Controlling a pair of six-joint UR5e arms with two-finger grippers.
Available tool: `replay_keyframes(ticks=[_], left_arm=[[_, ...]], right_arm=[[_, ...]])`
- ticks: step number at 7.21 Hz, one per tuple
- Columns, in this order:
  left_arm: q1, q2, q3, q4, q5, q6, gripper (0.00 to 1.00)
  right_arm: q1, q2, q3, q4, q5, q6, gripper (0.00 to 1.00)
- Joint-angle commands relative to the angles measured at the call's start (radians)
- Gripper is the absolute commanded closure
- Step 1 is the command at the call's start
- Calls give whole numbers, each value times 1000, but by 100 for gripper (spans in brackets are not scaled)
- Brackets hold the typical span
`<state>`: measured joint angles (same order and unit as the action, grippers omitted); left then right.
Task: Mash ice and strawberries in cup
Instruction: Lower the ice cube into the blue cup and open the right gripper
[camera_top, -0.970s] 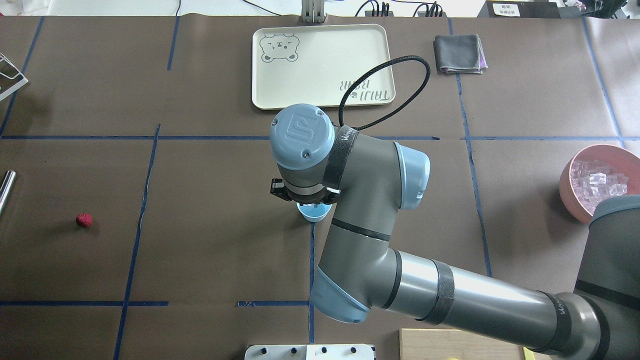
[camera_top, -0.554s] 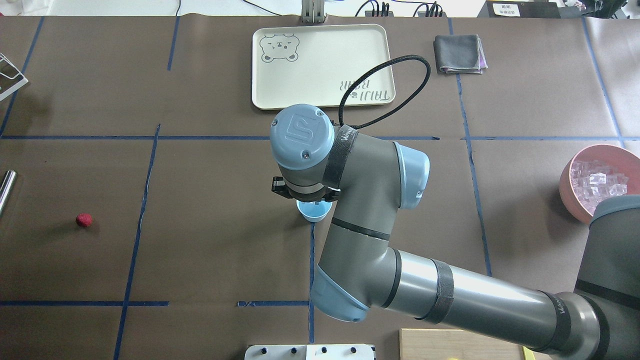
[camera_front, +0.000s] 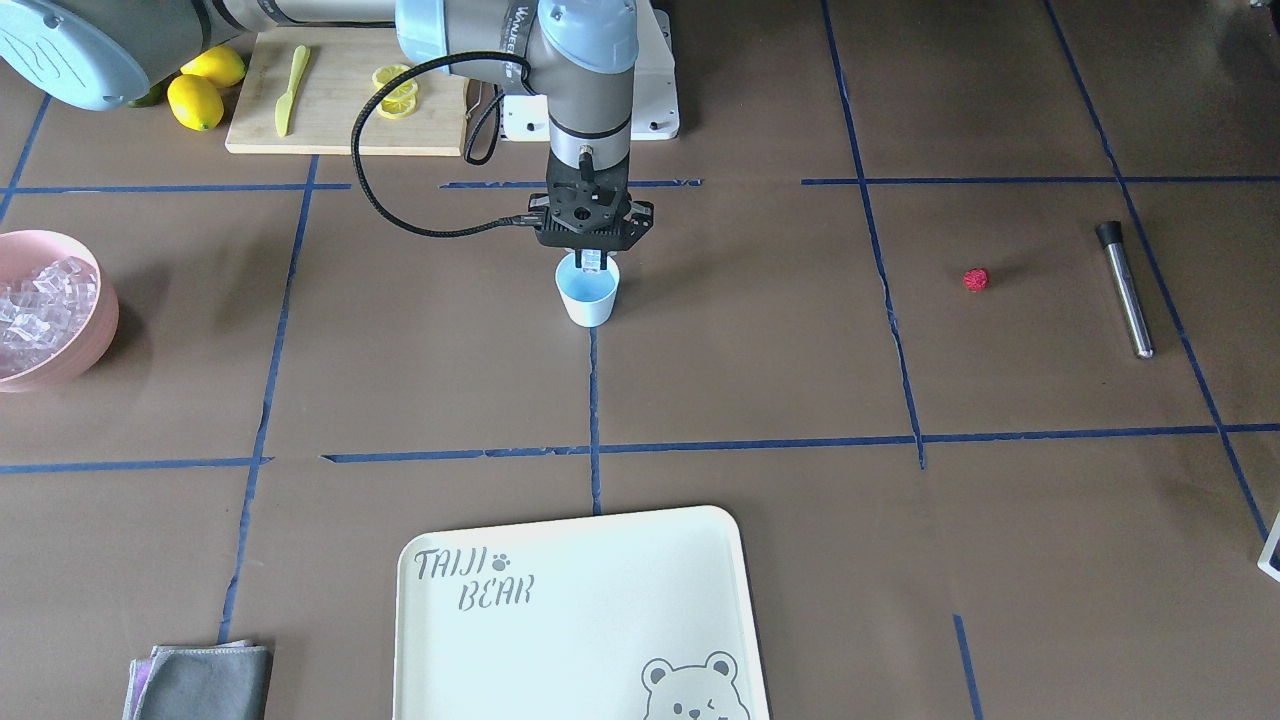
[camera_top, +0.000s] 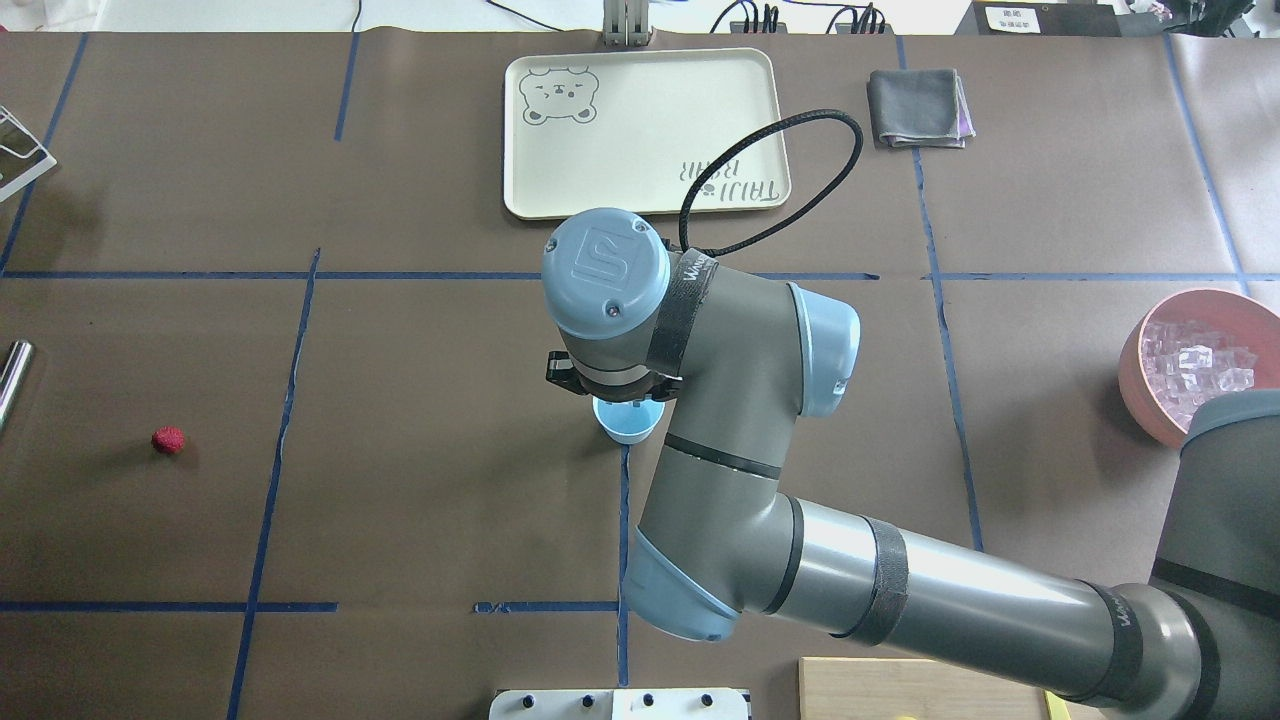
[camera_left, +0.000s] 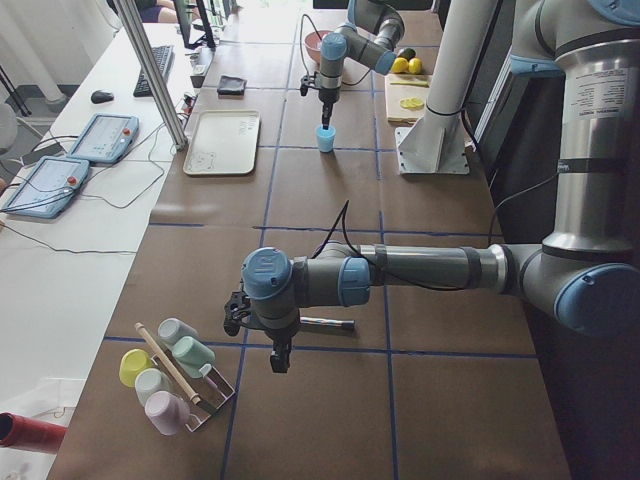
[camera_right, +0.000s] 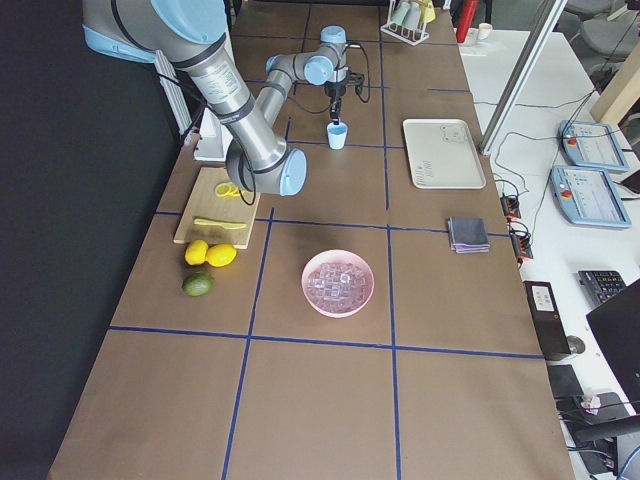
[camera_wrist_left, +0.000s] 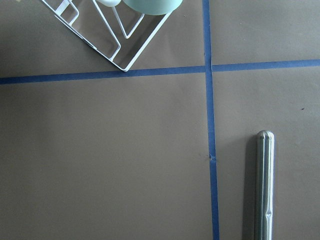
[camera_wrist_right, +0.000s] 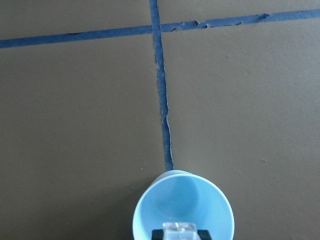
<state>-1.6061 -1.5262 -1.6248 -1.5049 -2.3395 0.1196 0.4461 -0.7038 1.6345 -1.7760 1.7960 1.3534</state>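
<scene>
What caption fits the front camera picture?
Right gripper holds an ice cube over the cup; the strawberry lies far off.

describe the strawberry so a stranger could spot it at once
On the brown table crossed by blue tape, look to the robot's left side, where a long steel rod lies. Beside that rod, on the cup's side of it, sits the strawberry alone. It is the only tiny, red, bumpy ball; the rod is slim and silvery.
</scene>
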Motion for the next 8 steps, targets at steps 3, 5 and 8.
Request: replay_keyframes(ticks=[3, 5, 8], left_arm=[[0, -2, 2, 0, 0, 0, 0], [0, -3, 0, 0, 0, 0, 0], [0, -6, 2, 0, 0, 0, 0]], right_arm=[[0, -6, -1, 1, -1, 1, 36], [0, -6, 1, 1, -10, 0, 1], [23, -19, 51, 1, -32, -13, 1]])
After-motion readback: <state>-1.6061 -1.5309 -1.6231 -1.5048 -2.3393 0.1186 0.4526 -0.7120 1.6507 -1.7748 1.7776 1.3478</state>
